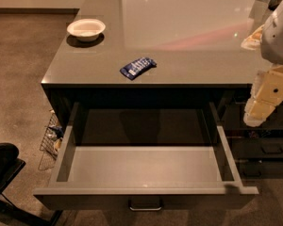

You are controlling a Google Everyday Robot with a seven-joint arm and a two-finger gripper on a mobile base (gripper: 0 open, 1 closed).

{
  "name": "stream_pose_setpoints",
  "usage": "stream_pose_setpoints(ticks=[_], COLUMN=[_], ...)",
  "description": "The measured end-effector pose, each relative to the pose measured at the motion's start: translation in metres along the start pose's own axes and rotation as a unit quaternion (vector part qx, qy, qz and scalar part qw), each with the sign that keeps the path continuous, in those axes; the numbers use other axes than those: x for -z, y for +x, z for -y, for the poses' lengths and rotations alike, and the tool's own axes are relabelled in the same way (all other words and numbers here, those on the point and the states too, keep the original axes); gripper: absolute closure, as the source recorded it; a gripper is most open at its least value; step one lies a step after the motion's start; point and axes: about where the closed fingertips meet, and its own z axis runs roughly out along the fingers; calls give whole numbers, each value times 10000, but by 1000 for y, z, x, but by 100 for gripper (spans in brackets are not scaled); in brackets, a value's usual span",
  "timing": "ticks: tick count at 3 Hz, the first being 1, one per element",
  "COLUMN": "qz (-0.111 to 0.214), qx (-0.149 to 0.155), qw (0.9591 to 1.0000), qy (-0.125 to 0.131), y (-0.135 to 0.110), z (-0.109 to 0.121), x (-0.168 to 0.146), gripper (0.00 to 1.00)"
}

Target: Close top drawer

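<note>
The top drawer (146, 171) is pulled far out below the dark counter. Its inside is light grey and holds nothing. Its flat dark front (85, 200) is at the bottom of the view, with a small bar handle (145, 205) at the centre. My gripper (266, 100) hangs at the right edge, above and to the right of the drawer's right wall, beside the counter's front edge. It touches nothing I can see.
On the counter (188, 55) lie a white bowl (86, 29) at the far left and a blue packet (137, 67) near the front edge. Lower drawer fronts (269, 149) sit to the right. A wire basket (50, 138) and a black object (2, 166) are on the floor at left.
</note>
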Motion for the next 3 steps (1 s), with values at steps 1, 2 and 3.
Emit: stream_pose_setpoints(ticks=[1,2,3], qz=[0,105,234], qx=[0,-89,-274], qw=[10000,9999,9993], qy=[0,65,65], y=[0,24,60], z=[0,-35,-84], x=[0,6,8], gripper=[0,3,25])
